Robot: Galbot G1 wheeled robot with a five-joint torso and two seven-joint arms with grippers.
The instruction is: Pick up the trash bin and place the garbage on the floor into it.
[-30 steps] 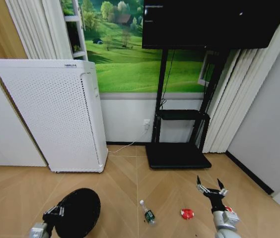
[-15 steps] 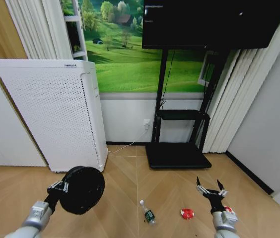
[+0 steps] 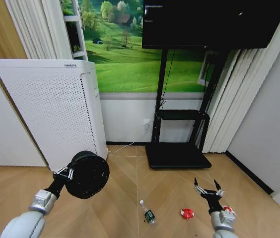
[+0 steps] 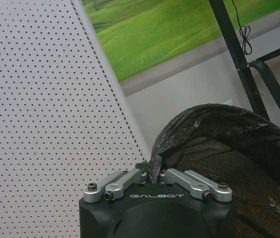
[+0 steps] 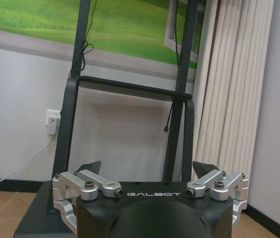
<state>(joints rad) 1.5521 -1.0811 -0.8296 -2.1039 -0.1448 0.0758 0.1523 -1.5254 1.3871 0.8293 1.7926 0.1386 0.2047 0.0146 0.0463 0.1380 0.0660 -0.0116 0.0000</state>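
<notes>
At about 8 o'clock in the head view, the left end effector (image 3: 66, 173) is pinched on the rim of the trash bin (image 3: 87, 174), which hangs in the air, tipped on its side, in front of the white perforated appliance (image 3: 55, 109); the left wrist view shows the fingers closed on the black liner at the rim. Carrying it well, I judge, means bringing the mouth upright and keeping the rim pinch firm so the liner cannot slip. Around 6 o'clock the green-label bottle (image 3: 148, 212) lies on the floor (image 3: 125, 198), with the red wrapper (image 3: 187, 214) just past it. At 5 o'clock the right end effector (image 3: 207, 190) hovers with fingers spread, empty, above the white-and-red scrap (image 3: 228, 210) near its wrist. The bin would best be set down near these pieces.
</notes>
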